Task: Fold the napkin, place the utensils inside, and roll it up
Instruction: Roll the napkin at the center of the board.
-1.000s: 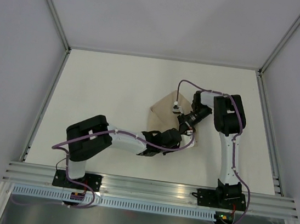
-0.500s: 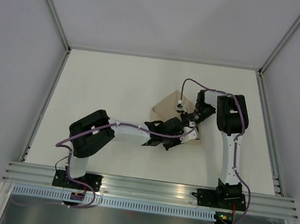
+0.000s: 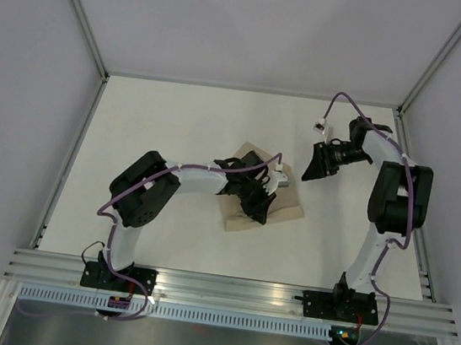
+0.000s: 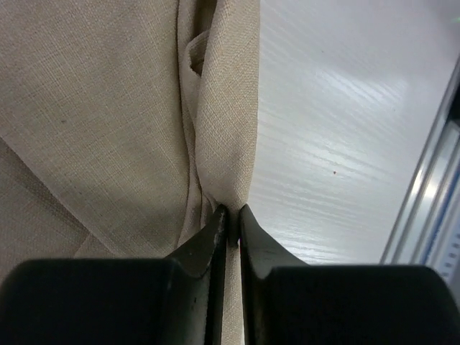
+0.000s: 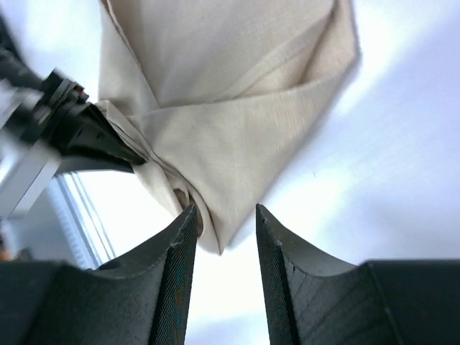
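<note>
The tan napkin (image 3: 288, 204) lies folded in the middle of the table, and it also shows in the left wrist view (image 4: 108, 108) and the right wrist view (image 5: 230, 108). My left gripper (image 3: 260, 209) is over it, and its jaws (image 4: 231, 210) are shut on a bunched folded edge of the cloth. My right gripper (image 3: 312, 171) is open and empty, off to the right of the napkin, with the cloth's corner showing between its fingers (image 5: 224, 208). The left gripper (image 5: 79, 133) shows at the cloth's edge there. No utensils are in view.
The white table (image 3: 160, 129) is ringed by grey walls and aluminium rails (image 3: 232, 292) at the near edge. Purple cables (image 3: 341, 106) loop off both arms. A rail (image 4: 431, 194) runs along the right of the left wrist view.
My right gripper has left the napkin and swung up and to the right, now open. My left gripper has stayed at the same spot over the cloth, still pinching it, and the napkin's outline has changed.
</note>
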Motion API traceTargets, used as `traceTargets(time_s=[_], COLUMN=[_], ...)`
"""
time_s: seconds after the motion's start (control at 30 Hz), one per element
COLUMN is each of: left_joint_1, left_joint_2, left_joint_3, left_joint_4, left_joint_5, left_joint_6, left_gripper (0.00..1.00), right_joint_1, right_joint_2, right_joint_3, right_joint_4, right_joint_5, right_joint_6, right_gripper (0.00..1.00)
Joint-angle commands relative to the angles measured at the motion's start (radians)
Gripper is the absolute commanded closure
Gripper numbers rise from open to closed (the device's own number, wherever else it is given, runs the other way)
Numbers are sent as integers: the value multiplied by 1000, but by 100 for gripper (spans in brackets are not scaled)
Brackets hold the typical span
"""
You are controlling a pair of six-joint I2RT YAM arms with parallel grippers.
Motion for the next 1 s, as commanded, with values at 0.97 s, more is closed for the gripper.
traceTargets(time_s=[0.97], left_joint_1=[191], left_joint_2=[236], left_joint_3=[-24], left_joint_4=[-98], left_joint_5=[556], left_joint_6=[-168], left_gripper=[98], right_joint_1=[747], right_joint_2=[-735], right_joint_3=[-954], right_joint_4=[915], right_joint_5=[581], right_joint_6=[-294], right_gripper=[51])
